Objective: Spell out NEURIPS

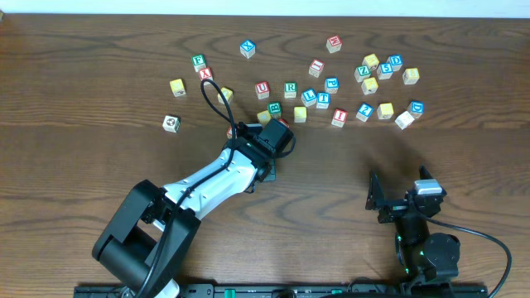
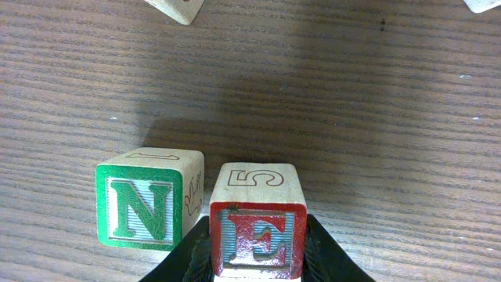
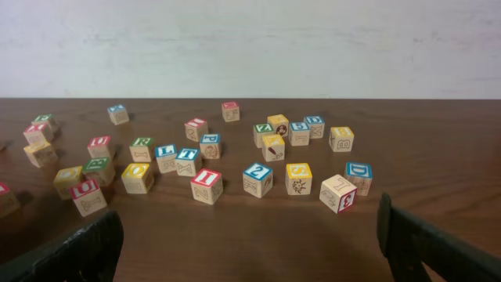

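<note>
The left gripper (image 2: 257,265) is clamped on the E cube (image 2: 257,235), its two dark fingers pressed against the cube's sides. The red-bordered E faces the wrist camera and a 5 shows on the top face. Just to the left of the fingers stands the N cube (image 2: 145,200), upright, with its green-bordered N facing the same way. It sits right beside the held cube. A thin gap shows between their upper edges, though whether they touch lower down is hard to tell from this angle. Seen from overhead, this gripper (image 1: 277,132) is stretched out over the wooden table (image 1: 99,50), at the near edge of the scattered cubes.

The right gripper (image 3: 250,251) hangs low near the table with its jaws spread wide and nothing between them. Ahead of it and slightly left stands the I cube (image 3: 207,186), bordered in red. Ahead and a little right is the S cube (image 3: 298,178), bordered in yellow. Further off to its left are the U cube (image 3: 99,146) and the R cube (image 3: 142,149), side by side. All of these lie well apart from its fingers.
</note>
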Available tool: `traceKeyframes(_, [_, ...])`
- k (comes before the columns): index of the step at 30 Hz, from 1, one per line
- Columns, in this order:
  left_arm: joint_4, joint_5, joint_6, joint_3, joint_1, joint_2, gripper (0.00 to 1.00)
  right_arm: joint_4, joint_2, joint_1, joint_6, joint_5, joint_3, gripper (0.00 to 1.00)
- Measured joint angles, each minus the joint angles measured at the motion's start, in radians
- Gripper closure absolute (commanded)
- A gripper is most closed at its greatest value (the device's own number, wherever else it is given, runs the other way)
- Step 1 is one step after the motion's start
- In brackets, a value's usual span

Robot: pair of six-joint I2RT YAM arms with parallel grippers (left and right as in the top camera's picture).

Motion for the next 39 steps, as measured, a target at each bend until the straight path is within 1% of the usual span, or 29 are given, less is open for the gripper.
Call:
traceKeyframes(14, [0.001,0.000,0.000,0.000,0.000,0.000,0.91,0.000,0.000,0.000,0.000,0.000,0.000,0.01])
traceKeyframes(18, [0.001,0.000,0.000,0.000,0.000,0.000,0.87,0.000,0.000,0.000,0.000,0.000,0.000,0.01])
traceKeyframes(33, [0.010,0.000,0.003,0.000,0.000,0.001,0.87,0.000,0.000,0.000,0.000,0.000,0.000,0.01])
traceKeyframes(34, [0.010,0.000,0.003,0.000,0.000,0.001,0.86,0.000,0.000,0.000,0.000,0.000,0.000,0.01])
traceKeyframes(35, [0.010,0.000,0.003,0.000,0.000,0.001,0.83,0.000,0.000,0.000,0.000,0.000,0.000,0.01])
traceKeyframes(37, [0.010,0.000,0.003,0.000,0.000,0.001,0.74,0.000,0.000,0.000,0.000,0.000,0.000,0.01])
traceKeyframes(39, [0.010,0.000,0.003,0.000,0.000,0.001,0.70,0.000,0.000,0.000,0.000,0.000,0.000,0.01])
